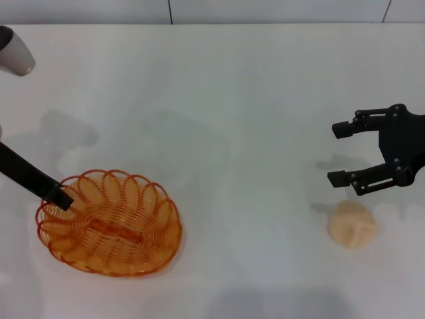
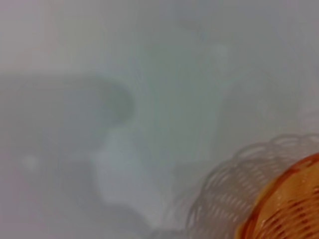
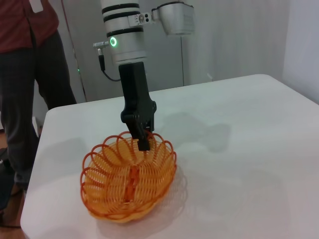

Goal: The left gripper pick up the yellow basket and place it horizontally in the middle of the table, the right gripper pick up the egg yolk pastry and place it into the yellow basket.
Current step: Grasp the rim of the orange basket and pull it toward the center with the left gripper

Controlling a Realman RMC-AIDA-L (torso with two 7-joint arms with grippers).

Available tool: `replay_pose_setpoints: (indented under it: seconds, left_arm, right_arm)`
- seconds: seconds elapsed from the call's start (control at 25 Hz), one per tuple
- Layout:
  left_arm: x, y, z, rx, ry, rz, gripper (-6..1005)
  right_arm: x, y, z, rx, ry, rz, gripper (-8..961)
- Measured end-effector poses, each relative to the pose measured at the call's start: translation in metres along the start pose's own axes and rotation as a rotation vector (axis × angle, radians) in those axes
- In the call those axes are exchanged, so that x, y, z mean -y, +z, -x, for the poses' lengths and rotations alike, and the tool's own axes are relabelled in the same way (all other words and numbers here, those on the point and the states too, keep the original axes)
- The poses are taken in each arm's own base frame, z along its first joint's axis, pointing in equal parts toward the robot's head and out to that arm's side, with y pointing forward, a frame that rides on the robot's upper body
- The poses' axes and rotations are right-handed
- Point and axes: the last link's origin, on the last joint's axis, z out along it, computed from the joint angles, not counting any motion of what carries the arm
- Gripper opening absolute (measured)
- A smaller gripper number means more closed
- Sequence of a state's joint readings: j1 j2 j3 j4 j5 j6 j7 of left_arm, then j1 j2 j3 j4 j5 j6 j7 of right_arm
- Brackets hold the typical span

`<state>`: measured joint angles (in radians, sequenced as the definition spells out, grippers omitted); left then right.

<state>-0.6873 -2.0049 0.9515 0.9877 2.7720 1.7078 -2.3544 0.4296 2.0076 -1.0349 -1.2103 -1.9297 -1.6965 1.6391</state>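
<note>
Down on the left side of the table (image 1: 252,100), the yellow basket (image 1: 109,222) is sitting flat on the white surface, its oval lying roughly crosswise and slightly angled in the head view. The left gripper (image 1: 60,197) is reaching in from the left edge and is meeting the basket's looped rim on its far-left side; in the right wrist view the same gripper (image 3: 142,142) is coming down from above with its fingertips at the rim, one finger seeming to be inside the loops, but whether the fingers are actually clamping the wire I cannot tell. The left wrist view is showing only a blurred corner of the basket (image 2: 286,204) and its shadow on the table. Over on the right, the right gripper (image 1: 340,153) is hovering above the table with its two fingers spread wide apart, holding nothing. The egg yolk pastry (image 1: 352,224) is lying on the table just in front of that gripper, close to it but not between the fingers, and well apart from the basket. A person in dark trousers (image 3: 25,74) is standing beyond the table's left edge in the right wrist view.
</note>
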Motion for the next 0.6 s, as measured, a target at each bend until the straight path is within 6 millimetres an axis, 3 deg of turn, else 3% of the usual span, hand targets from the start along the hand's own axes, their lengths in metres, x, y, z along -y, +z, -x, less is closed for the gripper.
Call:
replay_pose_setpoints:
  seconds: [0.36,0.6]
  left_arm:
    - [-0.004,-0.003,-0.003,-0.019,-0.004,0.019,107]
    - [-0.003,-0.022,-0.008,-0.141,-0.074,0.076,99]
  right_arm:
    - [0.001,-0.002,0.000,0.004,-0.005,-0.010,857]
    - [0.001,-0.002,0.000,0.004,-0.006,-0.010,857]
